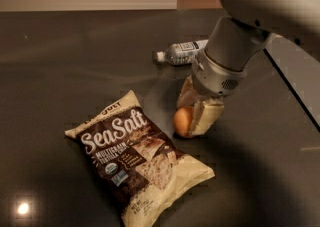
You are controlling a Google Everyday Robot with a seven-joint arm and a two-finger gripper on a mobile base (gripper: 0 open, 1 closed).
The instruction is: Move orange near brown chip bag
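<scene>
The orange [182, 120] sits between the cream fingers of my gripper [192, 116], low over the dark table, just right of the brown chip bag's upper right edge. The gripper is opening around the orange. The brown chip bag [135, 158] lies flat with white "Sea Salt" lettering, at the centre left of the view. The grey arm comes down from the upper right and hides the far side of the orange.
A clear plastic water bottle [180, 52] lies on its side behind the gripper. The dark table [60, 71] has an edge or seam running along the right [295, 96]. A pale wall stands behind the table.
</scene>
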